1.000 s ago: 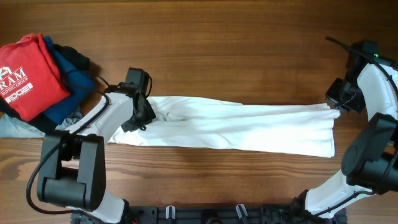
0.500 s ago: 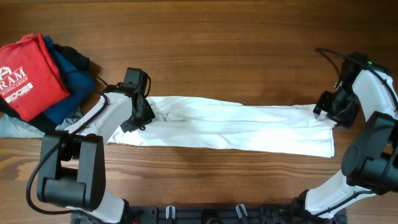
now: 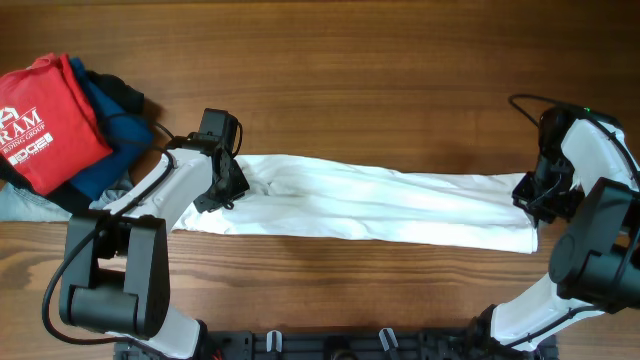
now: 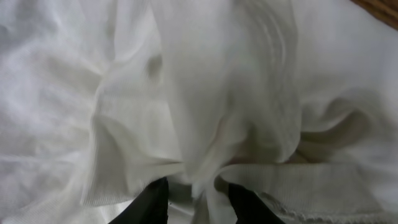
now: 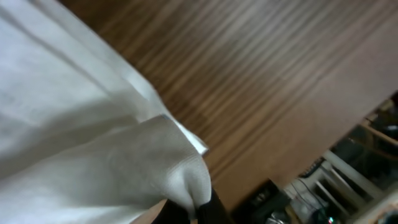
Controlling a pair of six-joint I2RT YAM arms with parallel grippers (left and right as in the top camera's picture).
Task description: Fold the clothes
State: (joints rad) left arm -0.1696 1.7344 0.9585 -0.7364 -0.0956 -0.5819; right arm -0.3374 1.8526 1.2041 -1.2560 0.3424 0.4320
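Note:
The white T-shirt (image 3: 380,205) lies folded into a long narrow strip across the wooden table (image 3: 350,80); its black print is hidden. My left gripper (image 3: 222,190) sits on the strip's left end. In the left wrist view its black fingers (image 4: 199,202) hold a bunched fold of the white cloth (image 4: 186,93). My right gripper (image 3: 528,195) is at the strip's right end. In the right wrist view its fingers (image 5: 198,211) are pinched shut on a corner of the white cloth (image 5: 81,137), lifted just above the table.
A pile of other garments lies at the far left: a red shirt with white lettering (image 3: 45,120) on top of blue cloth (image 3: 110,130) and dark cloth. The table edge and equipment below it (image 5: 348,174) show in the right wrist view.
My right gripper has moved down along the shirt's right edge towards the front, drawing that corner with it. The left arm has not moved.

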